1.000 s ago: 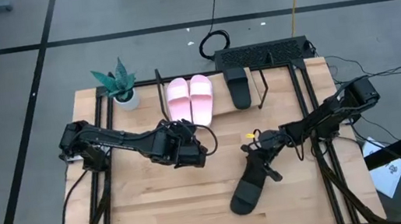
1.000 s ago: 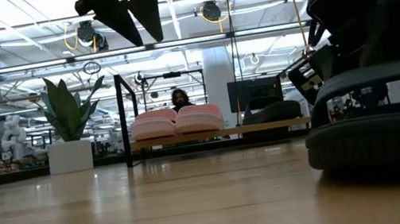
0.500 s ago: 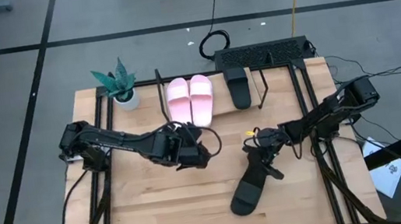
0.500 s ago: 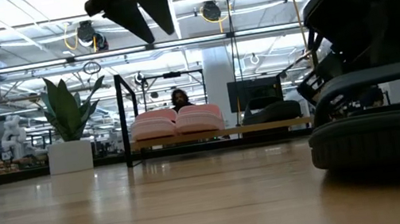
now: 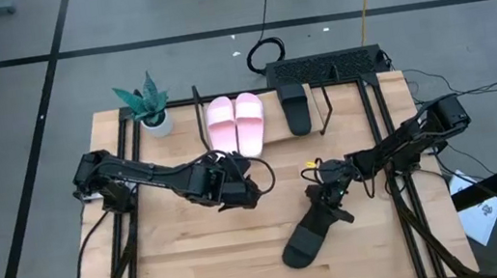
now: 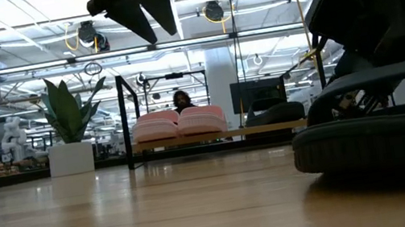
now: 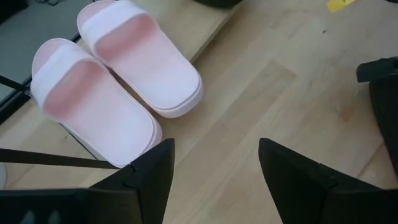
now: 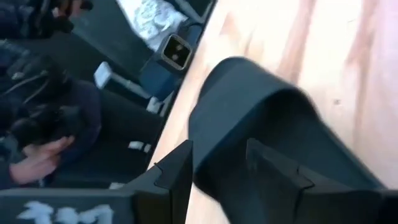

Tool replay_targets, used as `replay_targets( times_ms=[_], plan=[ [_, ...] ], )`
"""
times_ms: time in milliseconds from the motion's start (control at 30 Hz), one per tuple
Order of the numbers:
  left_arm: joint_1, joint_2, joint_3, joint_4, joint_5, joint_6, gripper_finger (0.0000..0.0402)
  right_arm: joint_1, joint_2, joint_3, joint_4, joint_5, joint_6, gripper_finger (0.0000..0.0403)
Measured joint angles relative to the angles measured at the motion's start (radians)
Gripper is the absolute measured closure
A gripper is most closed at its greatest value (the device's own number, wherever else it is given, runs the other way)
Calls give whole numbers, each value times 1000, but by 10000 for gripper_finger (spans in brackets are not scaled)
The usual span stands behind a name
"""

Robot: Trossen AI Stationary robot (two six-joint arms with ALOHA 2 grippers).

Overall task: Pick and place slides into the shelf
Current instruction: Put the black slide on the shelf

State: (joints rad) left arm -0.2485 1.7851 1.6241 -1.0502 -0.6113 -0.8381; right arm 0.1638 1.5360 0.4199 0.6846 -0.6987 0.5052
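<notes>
- High view: the right gripper (image 5: 330, 190) is at the heel end of the last black slide (image 5: 307, 233), which is over the bare table (image 5: 180, 275) and runs from the claw toward the table's near edge. The shelf (image 5: 273, 138) is beyond the claw at the far edge, already carrying the pink pair (image 5: 236, 124) and the other black slide (image 5: 297, 113). The free spot just beside that black slide is likely where this one is to go, with the claw at its heel end so that it can slide in. The left gripper (image 5: 239, 191) hangs just in front of the pink pair, well apart from the right claw; it looks parked there to stay out of the way. A potted plant (image 5: 148, 106) stands beyond it at the far corner.
- Low view: the black slide (image 6: 382, 142) fills the near right with the right arm above it; the sole seems clear of the wood. The left gripper (image 6: 138, 5) hangs high with its fingers spread and nothing between them. A person shows far behind the shelf (image 6: 222, 135).
- Left wrist view: the left claw's fingers (image 7: 149, 171) stand apart and empty, the pink pair (image 7: 118, 81) lying just past them on the shelf board.
- Right wrist view: the right claw's fingers (image 8: 177, 171) straddle the heel end of the black slide (image 8: 267, 124), though I cannot tell whether they have clenched on it. A person's hand (image 8: 38, 158) shows beyond the table edge.
- White marks like writing show on the right gripper in its wrist view, too blurred to read.
</notes>
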Motion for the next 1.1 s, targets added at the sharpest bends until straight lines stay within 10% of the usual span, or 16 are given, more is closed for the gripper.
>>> replay_targets(
  times_ms=[1100],
  plan=[
    [-9, 0, 0, 0, -24, 97, 165, 144, 0, 39, -27, 269, 402, 261]
  ],
)
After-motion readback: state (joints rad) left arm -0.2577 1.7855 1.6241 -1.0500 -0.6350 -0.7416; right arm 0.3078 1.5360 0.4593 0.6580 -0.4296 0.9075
